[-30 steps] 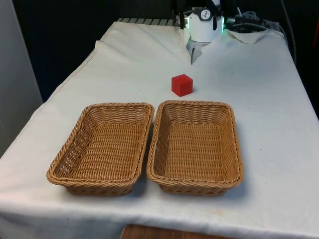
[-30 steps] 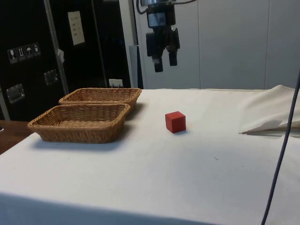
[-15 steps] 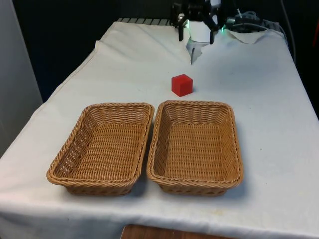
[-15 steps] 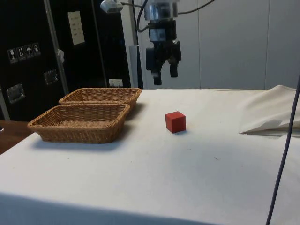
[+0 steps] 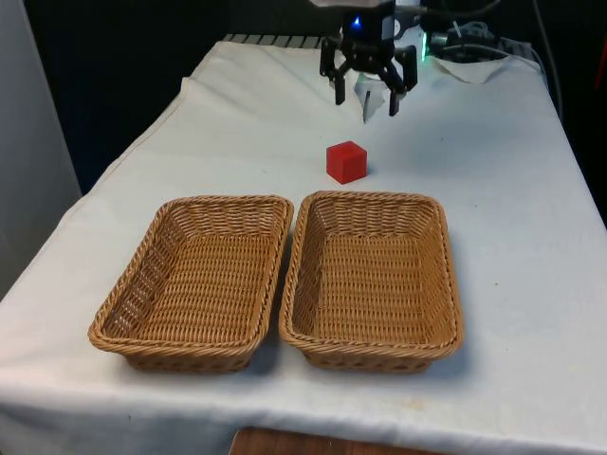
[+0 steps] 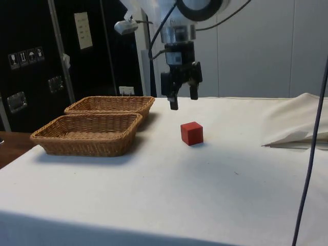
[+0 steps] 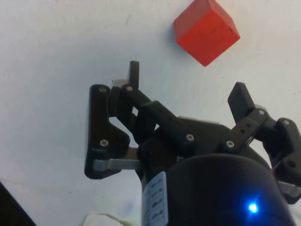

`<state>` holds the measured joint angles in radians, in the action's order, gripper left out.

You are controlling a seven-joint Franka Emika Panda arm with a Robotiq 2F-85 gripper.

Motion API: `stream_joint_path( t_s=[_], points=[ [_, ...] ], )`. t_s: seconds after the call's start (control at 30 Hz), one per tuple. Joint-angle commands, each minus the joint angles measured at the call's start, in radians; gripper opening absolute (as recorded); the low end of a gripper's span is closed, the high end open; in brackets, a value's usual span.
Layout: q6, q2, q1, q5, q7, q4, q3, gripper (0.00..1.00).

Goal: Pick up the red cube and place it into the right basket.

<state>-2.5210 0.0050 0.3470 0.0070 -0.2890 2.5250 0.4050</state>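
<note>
No text, brand or number can be read on any item.

A white sheet is fixed to the dark cabinet beyond the fingers in the side view; lines of print are visible on it, but no character can be made out. Small white pictogram labels are seen on the same cabinet; their symbols cannot be identified with certainty.

A white label strip is carried on the gripper body behind the fingers in the wrist view; faint marks are present on it, but they cannot be read.
</note>
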Motion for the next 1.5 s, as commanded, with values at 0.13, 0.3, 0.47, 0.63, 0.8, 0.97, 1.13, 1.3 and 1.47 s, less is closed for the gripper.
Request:
stream_joint_path(
  t_s=[0.13, 0.3, 0.47, 0.63, 0.8, 0.97, 1.13, 1.3, 1.47],
  points=[
    [-0.054, 0.039, 0.001, 0.023, -0.021, 0.010, -0.002, 1.00],
    [-0.096, 0.087, 0.000, 0.031, -0.059, 0.013, -0.007, 1.00],
    [-0.125, 0.124, 0.000, 0.040, -0.086, 0.013, -0.010, 1.00],
    [-0.137, 0.157, 0.000, 0.031, -0.116, 0.008, -0.007, 1.00],
    [-0.169, 0.182, 0.000, 0.039, -0.149, 0.011, -0.010, 1.00],
    [-0.191, 0.213, -0.002, 0.042, -0.179, 0.009, -0.011, 1.00],
    [-0.224, 0.247, -0.005, 0.042, -0.207, 0.007, -0.009, 1.00],
    [-0.249, 0.276, -0.008, 0.043, -0.229, 0.002, -0.008, 1.00],
    [-0.254, 0.287, -0.005, 0.031, -0.247, -0.001, 0.000, 1.00]
  ],
)
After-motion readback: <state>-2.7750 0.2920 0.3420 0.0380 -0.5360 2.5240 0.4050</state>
